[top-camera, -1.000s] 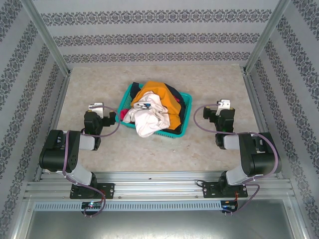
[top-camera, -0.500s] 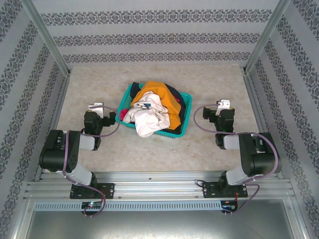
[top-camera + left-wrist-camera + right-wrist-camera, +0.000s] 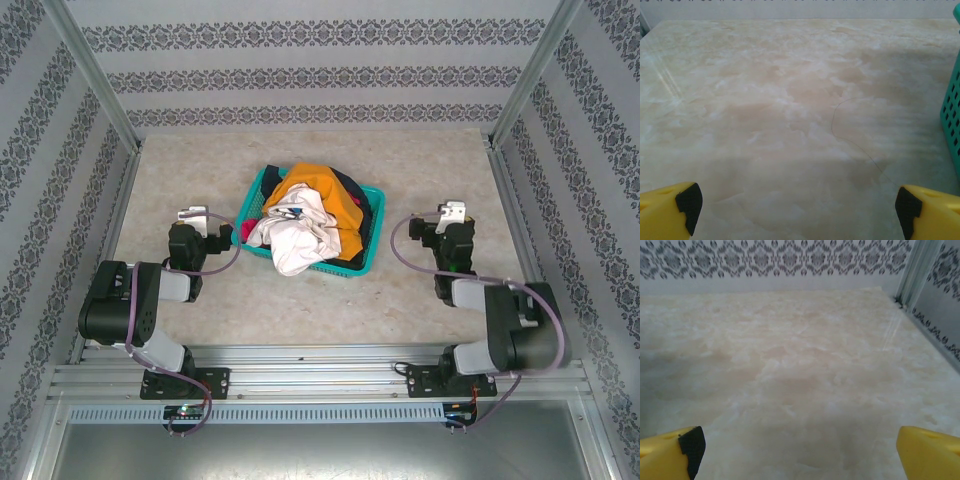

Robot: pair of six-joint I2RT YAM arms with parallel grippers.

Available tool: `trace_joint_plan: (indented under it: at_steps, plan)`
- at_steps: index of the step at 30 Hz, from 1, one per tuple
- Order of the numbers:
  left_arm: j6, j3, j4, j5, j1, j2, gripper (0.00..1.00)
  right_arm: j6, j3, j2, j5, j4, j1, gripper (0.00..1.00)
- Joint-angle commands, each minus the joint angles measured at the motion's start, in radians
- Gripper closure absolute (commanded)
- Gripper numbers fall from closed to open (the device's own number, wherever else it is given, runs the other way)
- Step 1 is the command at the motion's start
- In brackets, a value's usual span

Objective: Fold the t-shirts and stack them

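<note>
The t-shirts lie crumpled in a heap in a teal mesh basket (image 3: 366,252) at the table's middle. A cream-white shirt (image 3: 296,238) spills over the basket's front rim. A mustard-yellow one (image 3: 318,186) lies behind it, a dark one (image 3: 352,186) sits at the back right, and magenta cloth (image 3: 247,232) peeks out at the left. My left gripper (image 3: 190,214) rests left of the basket, low over the table. In the left wrist view this gripper (image 3: 797,210) is open over bare table. My right gripper (image 3: 451,211) sits right of the basket, and the right wrist view shows it (image 3: 797,450) open with nothing between its fingers.
The basket's teal wall (image 3: 952,110) is at the right edge of the left wrist view. A thin thread (image 3: 840,130) lies on the marble-patterned tabletop (image 3: 300,300). Patterned walls and metal frame posts (image 3: 920,265) enclose the table on three sides.
The right arm has shifted a little: its elbow has dropped toward the near edge and its gripper has moved slightly right. The left arm and the shirts are still.
</note>
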Motion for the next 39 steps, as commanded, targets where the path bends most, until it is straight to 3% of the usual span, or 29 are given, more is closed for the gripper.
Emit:
trace_joint_plan:
  at_steps: [1, 4, 10, 17, 20, 24, 31, 35, 39]
  plan:
    - [0.009, 0.004, 0.01, -0.013, 0.003, 0.004, 0.0, 0.005, -0.015, -0.129, -0.038, -0.095, -0.002, 0.02]
    - [0.006, 0.001, 0.015, -0.022, 0.004, 0.004, 0.0, 0.058, 0.004, -0.246, -0.077, -0.252, 0.007, 0.02]
    - [-0.005, -0.013, 0.039, -0.045, 0.004, 0.001, 0.0, 0.356, 0.127, -0.385, -0.114, -0.574, 0.052, 0.02]
    - [-0.047, -0.154, 0.177, -0.178, 0.002, -0.151, 0.0, 0.398, 0.324, -0.357, -0.012, -0.9, 0.278, 0.02]
    - [-0.057, -0.168, 0.048, -0.218, 0.002, -0.341, 0.0, 0.319, 0.373, -0.3, 0.029, -0.961, 0.366, 0.02]
    - [-0.038, -0.09, -0.331, -0.216, 0.002, -0.604, 0.0, 0.359, 0.416, -0.207, 0.04, -1.027, 0.395, 0.03]
    - [-0.008, 0.019, -0.721, -0.068, -0.021, -0.804, 0.0, 0.406, 0.489, -0.055, 0.014, -1.061, 0.413, 0.32]
    - [-0.006, 0.05, -0.795, -0.04, -0.058, -0.814, 0.0, 0.441, 0.521, 0.011, 0.005, -1.069, 0.392, 0.55]
    - [-0.003, 0.072, -0.811, -0.03, -0.092, -0.791, 0.0, 0.501, 0.547, 0.07, -0.037, -1.07, 0.351, 0.65]
